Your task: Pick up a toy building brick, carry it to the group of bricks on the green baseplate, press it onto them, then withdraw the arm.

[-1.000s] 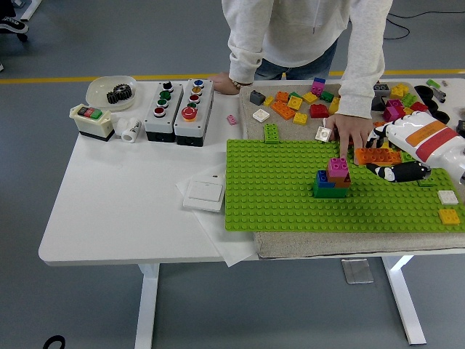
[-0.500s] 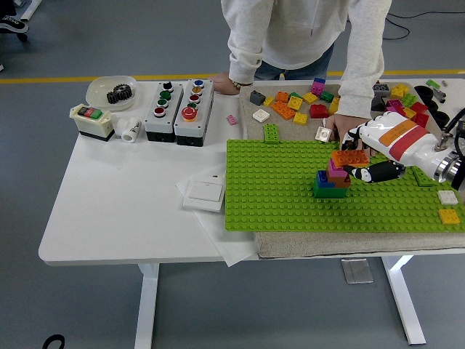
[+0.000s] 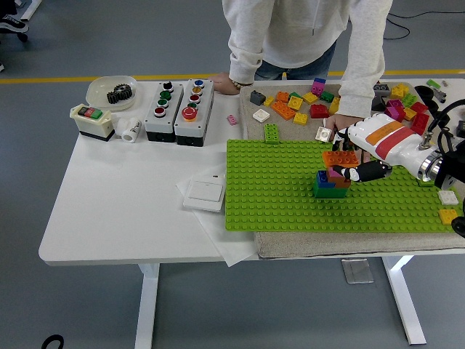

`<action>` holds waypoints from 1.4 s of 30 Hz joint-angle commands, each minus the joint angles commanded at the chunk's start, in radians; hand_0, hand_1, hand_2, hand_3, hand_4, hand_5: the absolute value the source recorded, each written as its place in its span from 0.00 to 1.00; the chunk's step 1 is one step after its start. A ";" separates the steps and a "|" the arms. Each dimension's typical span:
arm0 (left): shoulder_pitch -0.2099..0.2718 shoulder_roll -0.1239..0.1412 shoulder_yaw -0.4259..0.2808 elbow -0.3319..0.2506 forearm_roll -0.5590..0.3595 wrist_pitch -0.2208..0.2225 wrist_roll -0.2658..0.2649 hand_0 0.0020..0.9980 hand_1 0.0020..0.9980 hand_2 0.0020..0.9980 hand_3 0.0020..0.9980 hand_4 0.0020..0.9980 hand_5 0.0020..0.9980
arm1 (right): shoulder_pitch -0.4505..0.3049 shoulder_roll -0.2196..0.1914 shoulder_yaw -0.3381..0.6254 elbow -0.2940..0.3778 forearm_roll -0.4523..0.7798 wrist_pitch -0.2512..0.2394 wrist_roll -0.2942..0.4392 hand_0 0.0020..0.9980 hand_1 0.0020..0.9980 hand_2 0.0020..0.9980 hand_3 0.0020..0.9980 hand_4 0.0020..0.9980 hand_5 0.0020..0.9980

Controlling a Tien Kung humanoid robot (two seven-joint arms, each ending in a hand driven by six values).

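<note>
Now right hand (image 3: 361, 154) gripping orange brick (image 3: 340, 157), atop brick stack (image 3: 331, 180)

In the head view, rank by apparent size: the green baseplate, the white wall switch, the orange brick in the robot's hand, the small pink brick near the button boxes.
1. green baseplate
2. white wall switch
3. orange brick, partly hidden by the right hand
4. small pink brick

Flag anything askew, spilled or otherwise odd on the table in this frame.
One oddity: a person's hand rests with its fingers on the baseplate's back edge just behind the right robot hand, which holds an orange toy brick over the small brick stack on the green studded baseplate. Nothing looks spilled or broken.
</note>
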 joint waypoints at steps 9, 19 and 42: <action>0.006 0.001 -0.004 -0.001 0.000 -0.005 0.000 0.84 0.84 0.83 0.64 0.72 0.62 | 0.004 0.016 -0.004 0.001 -0.037 0.027 -0.071 0.32 0.43 0.50 0.52 0.68 0.36; 0.008 0.003 -0.012 -0.002 0.000 -0.010 0.000 0.84 0.84 0.83 0.64 0.72 0.62 | 0.004 0.022 -0.013 -0.009 -0.074 0.038 -0.094 0.32 0.43 0.50 0.53 0.69 0.36; -0.001 0.005 -0.012 -0.002 0.000 -0.011 0.004 0.84 0.84 0.83 0.64 0.72 0.62 | -0.004 0.020 -0.005 -0.006 -0.046 0.039 -0.089 0.31 0.43 0.51 0.53 0.71 0.39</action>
